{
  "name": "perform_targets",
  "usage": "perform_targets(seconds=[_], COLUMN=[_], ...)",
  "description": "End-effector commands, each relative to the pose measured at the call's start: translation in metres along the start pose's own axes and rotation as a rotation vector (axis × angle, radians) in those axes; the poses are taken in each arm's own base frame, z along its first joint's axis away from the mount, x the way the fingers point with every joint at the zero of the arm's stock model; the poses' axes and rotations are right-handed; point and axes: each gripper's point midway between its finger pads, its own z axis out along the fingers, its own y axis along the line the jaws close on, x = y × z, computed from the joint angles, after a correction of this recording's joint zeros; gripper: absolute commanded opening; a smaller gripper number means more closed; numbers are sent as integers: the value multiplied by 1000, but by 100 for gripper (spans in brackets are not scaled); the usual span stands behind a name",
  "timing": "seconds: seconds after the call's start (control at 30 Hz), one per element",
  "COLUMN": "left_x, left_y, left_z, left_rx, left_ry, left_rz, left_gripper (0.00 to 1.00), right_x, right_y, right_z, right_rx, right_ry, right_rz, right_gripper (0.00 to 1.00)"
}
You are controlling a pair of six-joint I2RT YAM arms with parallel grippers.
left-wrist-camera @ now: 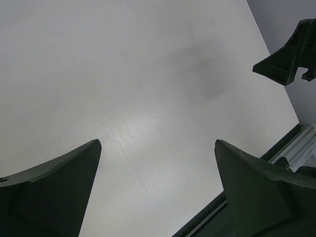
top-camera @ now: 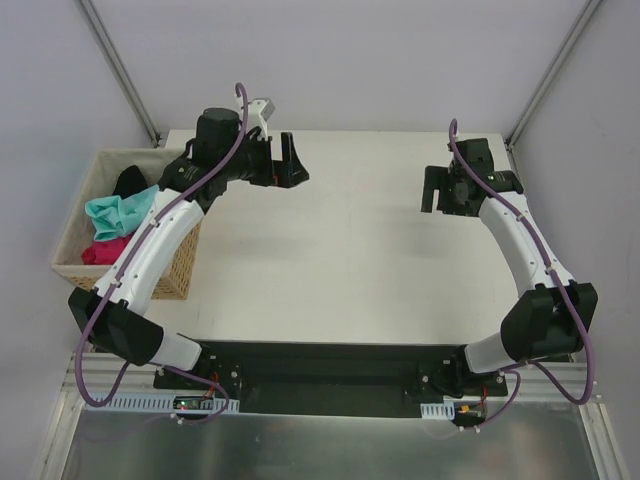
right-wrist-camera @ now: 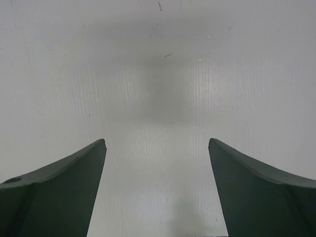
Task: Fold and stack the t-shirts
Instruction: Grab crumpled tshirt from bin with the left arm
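Observation:
The t-shirts lie crumpled in a wicker basket at the table's left edge: a teal one in the middle, a black one behind it and a magenta one in front. My left gripper hovers open over the bare white table, just right of the basket at the far left. Over the far right of the table my right gripper is open too, with nothing between its fingers. Both wrist views show only bare table under the jaws.
The white table spreads between the two arms. Grey walls and slanted frame posts close in the back and sides. A black base rail runs along the near edge. The right gripper's fingers show in the left wrist view.

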Motion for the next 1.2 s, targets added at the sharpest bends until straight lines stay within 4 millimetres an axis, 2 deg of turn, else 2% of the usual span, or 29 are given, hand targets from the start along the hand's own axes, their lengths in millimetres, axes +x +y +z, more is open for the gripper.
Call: perform_targets(seconds=[0.0,0.03,0.1,0.17,0.27,0.33,0.37,0.43,0.47,0.5,0.53,0.67,0.8,0.83,0.93,1.17], left_x=[-21,-25,-31,-43,-55,-56,-57,-53,-51,-49,-46,-38,-27,-22,-10,13], left_y=[-27,-36,-40,-33,-4,14,35,55,62,74,78,98,122,134,152,176], left_z=[-12,-12,-13,-17,-28,-37,-43,-52,-57,-62,-68,-90,-116,-127,-140,-147], left_rx=[113,175,198,143,-34,-135,-262,-362,-400,-454,-480,-605,-766,-850,-977,-1047], left_ry=[-37,-32,-41,-90,-177,-211,-237,-250,-255,-261,-270,-310,-341,-334,-292,-269], left_rz=[-44,-61,-59,-34,-4,14,4,-10,-21,-33,-47,-74,-69,-65,-60,-176], left_gripper=[99,99,98,97,97,95,91,83,83,86,94,99,99,99,99,99], right_x=[-16,-15,-14,-13,-9,-8,-7,-6,-6,-6,-6,-7,-6,-7,-7,-6], right_y=[4,3,3,3,0,-1,-1,-2,-1,-1,1,4,6,6,9,10], right_z=[-13,-13,-12,-13,-14,-14,-15,-15,-14,-13,-13,-11,-8,-8,-6,0], right_rx=[-27,-25,-26,-26,-17,-12,-11,-12,-13,-13,-20,-34,-42,-45,-57,-59], right_ry=[-54,-51,-48,-49,-50,-50,-50,-49,-47,-47,-46,-34,-25,-24,-23,-4], right_rz=[0,1,-2,-2,-7,-10,-8,-10,-12,-10,-10,-8,-6,-4,-2,0], right_gripper=[89,89,89,89,89,89,89,89,89,89,89,89,89,89,89,89])
